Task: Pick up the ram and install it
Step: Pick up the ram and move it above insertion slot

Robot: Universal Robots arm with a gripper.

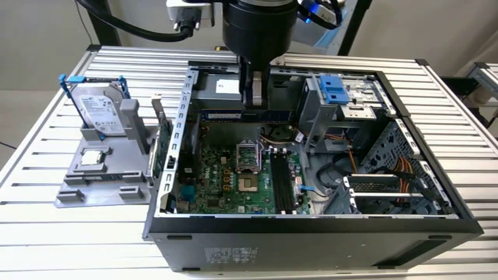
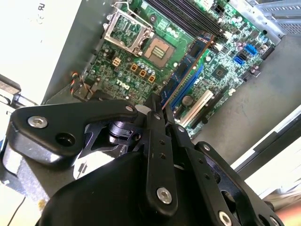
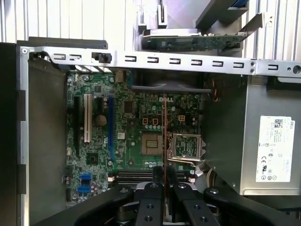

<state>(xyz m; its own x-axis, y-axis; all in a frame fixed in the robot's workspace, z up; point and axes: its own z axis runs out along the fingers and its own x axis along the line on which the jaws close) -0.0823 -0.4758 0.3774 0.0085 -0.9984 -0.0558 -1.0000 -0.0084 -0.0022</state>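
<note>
Gripper point(image 3: 165, 187) linkage sits right up close in both wrist views, fingers point(image 3: 153, 203) pinching the ram point(image 3: 164, 136), which shows edge-on over the motherboard point(image 3: 122, 117).

In the exterior view the stick lies 9-to-3 across the open case point(image 1: 311, 239), up toward its 12 o'clock end.

Tight spots around it:
- power supply point(image 1: 221, 87) just at 12 of the stick
- drive cage point(image 1: 335, 96) near its 3 o'clock end
- side rail point(image 1: 184, 116) near its 9 o'clock end
- cables point(image 1: 281, 137) bunched close at 5

More open room at 6, over the socket point(image 1: 247, 175). Slots point(image 1: 281, 184) run 12-to-6, crosswise to the ram, at about 5 from it.

Outside the case at 9, a card point(image 1: 161, 146) and hard drive point(image 1: 101, 111) stand in a grey stand point(image 1: 101, 181).
</note>
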